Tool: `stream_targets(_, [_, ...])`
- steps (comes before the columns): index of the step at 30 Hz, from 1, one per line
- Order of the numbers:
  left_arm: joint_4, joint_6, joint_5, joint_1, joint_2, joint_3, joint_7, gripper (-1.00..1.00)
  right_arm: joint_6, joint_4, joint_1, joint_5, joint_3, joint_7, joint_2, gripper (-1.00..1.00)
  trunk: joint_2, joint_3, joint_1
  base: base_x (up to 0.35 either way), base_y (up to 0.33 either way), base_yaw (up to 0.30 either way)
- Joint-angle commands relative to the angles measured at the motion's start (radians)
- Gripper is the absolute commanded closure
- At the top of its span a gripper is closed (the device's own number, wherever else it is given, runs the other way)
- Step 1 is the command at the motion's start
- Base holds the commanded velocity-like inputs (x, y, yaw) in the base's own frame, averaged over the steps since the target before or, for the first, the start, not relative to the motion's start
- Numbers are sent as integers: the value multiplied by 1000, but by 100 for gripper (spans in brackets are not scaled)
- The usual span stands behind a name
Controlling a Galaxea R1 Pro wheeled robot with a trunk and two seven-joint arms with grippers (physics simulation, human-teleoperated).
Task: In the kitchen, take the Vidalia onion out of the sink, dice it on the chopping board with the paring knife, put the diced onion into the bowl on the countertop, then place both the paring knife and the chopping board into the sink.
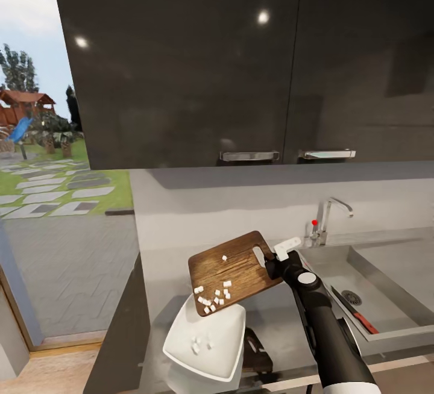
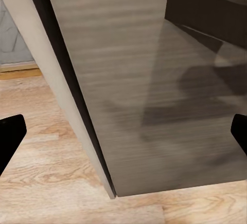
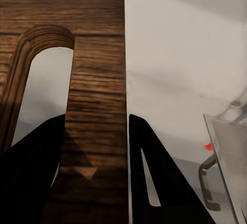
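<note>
Grey countertop (image 1: 283, 328) runs along the lower frame, where the white bowl (image 1: 208, 340) holds a few onion pieces (image 1: 199, 343). Just above it the right gripper (image 1: 278, 256), on a black arm rising from lower right, clamps the tilted brown chopping board (image 1: 232, 270), scattered with diced onion (image 1: 214, 297). Farther right, the paring knife (image 1: 352, 309) lies in the sink (image 1: 386, 285); the left gripper (image 2: 123, 131) is spread wide, holding nothing.

You're in a home kitchen: glossy black upper cabinets (image 1: 241, 62), a steel sink (image 1: 386, 297) with faucet (image 1: 328, 216), grey countertop (image 1: 283, 322).
</note>
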Motion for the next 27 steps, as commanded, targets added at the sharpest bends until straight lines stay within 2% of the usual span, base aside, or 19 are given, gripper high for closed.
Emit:
stream_targets(1, [-1,-2,6,0,2,-8,9,-100,2,-1,0,10,-2,9,1,100,-1,0,0,0,-2,0])
stream_targets(4, [-1,-2,7,0,2,-8,9,-100,2,-1,0,16,-2,9,1,100,-1,0,0,0,0,0])
stream_targets(7, [-1,-2,6,0,2,-8,9,-100,3,-1,0,52,-1,9,2,100,-1,0,0,0,0,0])
stream_targets(10, [-1,-2,7,0,2,-8,9,-100,3,-1,0,66,-1,11,2,100,-1,0,0,0,0,0])
stream_targets(27, [-1,-2,6,0,2,-8,9,-100,3,-1,0,74,0,11,2,100,-1,0,0,0,0,0])
